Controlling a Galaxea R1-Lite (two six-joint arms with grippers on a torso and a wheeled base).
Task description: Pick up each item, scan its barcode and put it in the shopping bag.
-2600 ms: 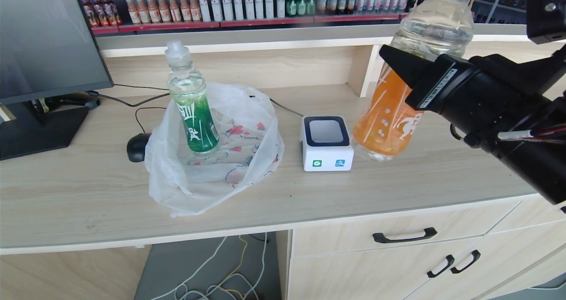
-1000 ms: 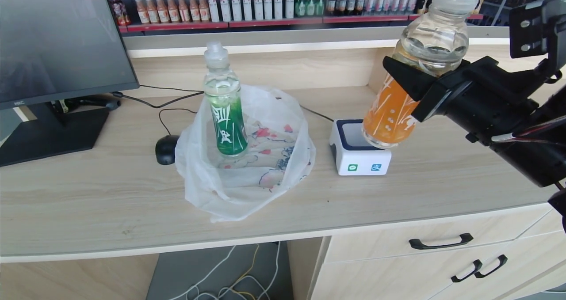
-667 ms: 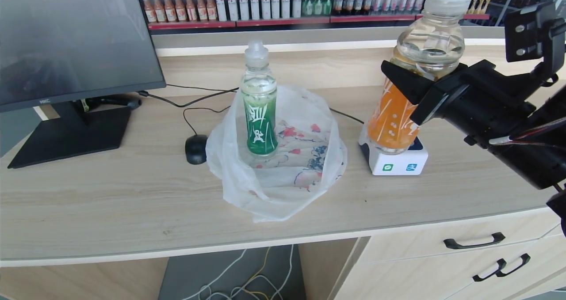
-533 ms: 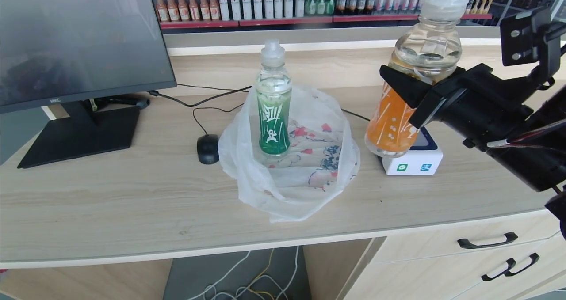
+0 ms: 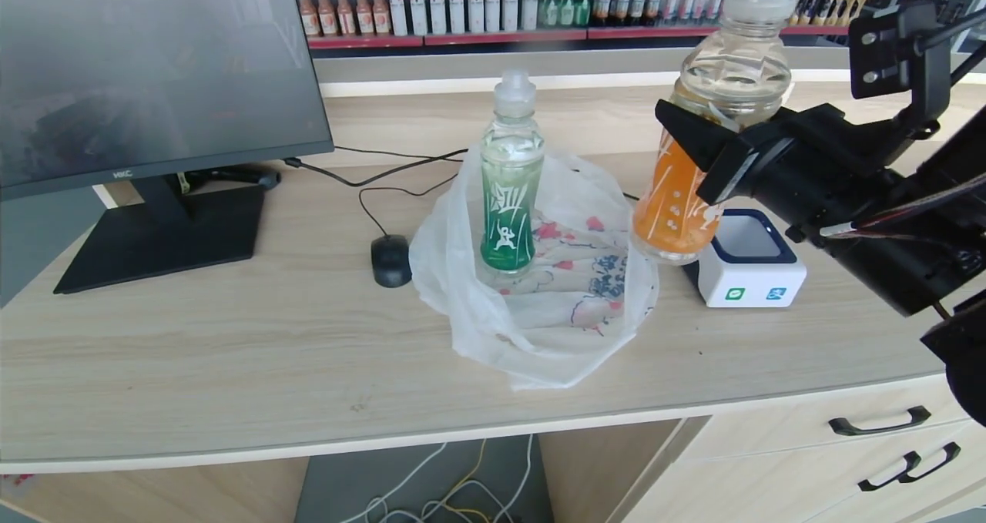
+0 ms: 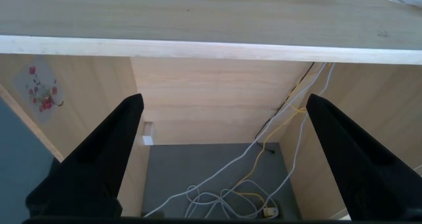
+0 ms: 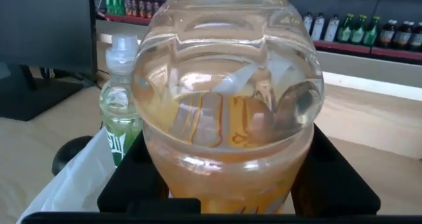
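- An orange label is wrapping the lower part of a clear plastic bottle (image 5: pixel 676 199), which is hanging in the air above the counter (image 5: pixel 192 353), leaning slightly, its base showing over the right-hand rim of the shopping bag (image 5: pixel 539 323) and just beside the scanner (image 5: pixel 747 265).
- The right gripper (image 5: pixel 712 142) is clamping this orange bottle around its upper body, one black finger showing on the near side and the white cap rising above the claw.
- From the right wrist view, the same orange bottle (image 7: pixel 227 118) is sitting between the two black fingers of the right gripper (image 7: pixel 227 191), pressed on both sides.
- A green bottle (image 5: pixel 508 192) is standing upright inside the white, crumpled shopping bag, with its cap on.
- The scanner, a small white box with a dark-framed window on top, is resting on the counter to the right of the bag.
- A black mouse (image 5: pixel 390 259) is lying on the bag's left, and a dark monitor (image 5: pixel 146 68) is standing farther left.
- The left gripper (image 6: pixel 224 161) is hanging low in front of the counter's edge, its fingers spread wide with nothing between them, and loose cables (image 6: pixel 257 184) are lying on the floor below.
- Rows of bottles are lining a shelf (image 5: pixel 493 7) behind the counter.
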